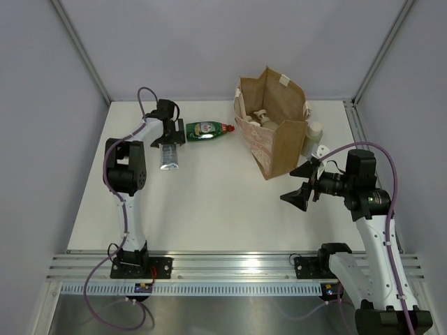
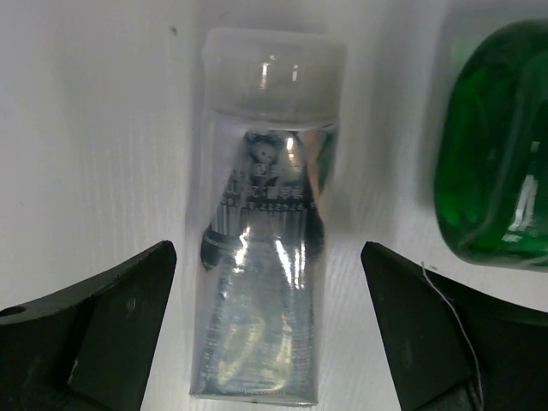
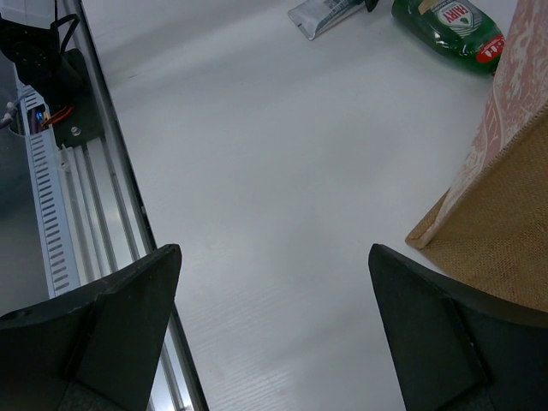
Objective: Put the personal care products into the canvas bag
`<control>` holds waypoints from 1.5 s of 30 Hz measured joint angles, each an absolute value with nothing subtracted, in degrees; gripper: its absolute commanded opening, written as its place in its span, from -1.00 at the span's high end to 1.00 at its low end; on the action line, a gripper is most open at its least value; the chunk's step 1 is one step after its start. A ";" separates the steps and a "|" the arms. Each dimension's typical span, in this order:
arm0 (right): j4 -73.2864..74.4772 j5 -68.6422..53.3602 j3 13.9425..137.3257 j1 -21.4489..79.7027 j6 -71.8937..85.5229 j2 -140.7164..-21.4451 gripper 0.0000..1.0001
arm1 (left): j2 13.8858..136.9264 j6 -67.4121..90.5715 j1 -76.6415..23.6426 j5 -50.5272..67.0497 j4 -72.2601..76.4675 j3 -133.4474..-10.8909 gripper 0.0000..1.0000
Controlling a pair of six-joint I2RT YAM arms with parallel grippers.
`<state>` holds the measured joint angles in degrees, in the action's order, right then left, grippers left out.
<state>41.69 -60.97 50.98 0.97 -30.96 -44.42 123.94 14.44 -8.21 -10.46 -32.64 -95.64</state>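
The silvery-white tube lies flat at the far left of the table. My left gripper is low over it and open, one finger on each side with a gap to the tube. The green bottle with a red cap lies just right of it. The canvas bag stands upright at the far right with pale bottles inside. A cream bottle stands behind the bag's right side. My right gripper hovers open and holds nothing, near the bag's front corner.
A metal rail runs along the table's near edge, carrying both arm bases. Grey enclosure walls close in the left, right and back sides. The white table lies between the two arms.
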 measured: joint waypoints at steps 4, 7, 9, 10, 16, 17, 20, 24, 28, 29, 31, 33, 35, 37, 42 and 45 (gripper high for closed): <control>41.69 -61.43 50.98 0.86 -31.05 -44.60 -0.99 | 125.47 14.48 -6.87 -9.91 -34.65 -96.25 -0.69; 41.69 -61.84 50.98 0.78 -31.07 -44.84 -0.99 | 125.99 13.85 -6.33 -8.69 -35.33 -97.30 -0.47; 41.67 -62.19 50.98 0.78 -31.05 -45.01 -0.99 | 126.08 13.76 -6.24 -7.33 -35.46 -97.30 -0.27; 41.67 -62.24 50.98 0.78 -31.05 -45.06 -0.99 | 126.08 13.74 -6.28 -6.72 -35.40 -97.17 -0.17; 41.69 -63.48 50.98 -1.56 -31.05 -45.08 -0.99 | 121.60 13.50 -6.26 -1.65 -31.03 -90.39 0.25; 41.69 -63.79 50.98 -1.58 -31.05 -45.15 -0.99 | 120.22 13.56 -6.20 -0.32 -30.70 -88.82 0.27; 43.46 -64.60 52.14 -1.67 -31.07 -47.03 -0.96 | 114.72 14.79 -6.13 5.61 -29.30 -81.30 0.31; 49.10 -65.76 59.55 -1.67 -31.73 -54.15 -0.89 | 104.16 18.85 -6.57 14.66 -25.71 -68.64 0.30; 50.59 -64.18 64.12 -0.71 -28.34 -59.20 -0.90 | 91.18 24.56 -9.23 23.66 -18.98 -55.61 0.29; 50.11 -61.98 64.29 0.82 -26.55 -59.59 -0.92 | 87.77 26.13 -10.85 25.43 -16.64 -52.38 0.29; 49.12 -57.32 64.29 6.17 -22.24 -59.79 -0.92 | 81.58 29.26 -15.49 28.12 -12.62 -46.87 0.28; 46.76 -52.34 64.03 11.99 -17.45 -59.70 -0.93 | 77.25 31.83 -20.45 29.41 -9.89 -43.53 0.28; 42.83 -48.77 62.78 16.12 -11.77 -59.29 -0.96 | 73.28 34.41 -26.00 30.30 -7.29 -40.95 0.28; 39.16 -44.53 61.12 17.21 -5.56 -58.74 -0.99 | 69.80 37.30 -30.61 30.13 -4.73 -39.11 0.27; 30.83 -37.23 58.37 18.81 7.53 -58.85 -0.99 | 65.28 42.57 -40.07 26.59 0.45 -38.59 0.27; 26.46 -36.80 58.26 20.03 13.80 -59.70 -0.99 | 65.49 44.27 -43.68 24.03 1.69 -39.53 0.26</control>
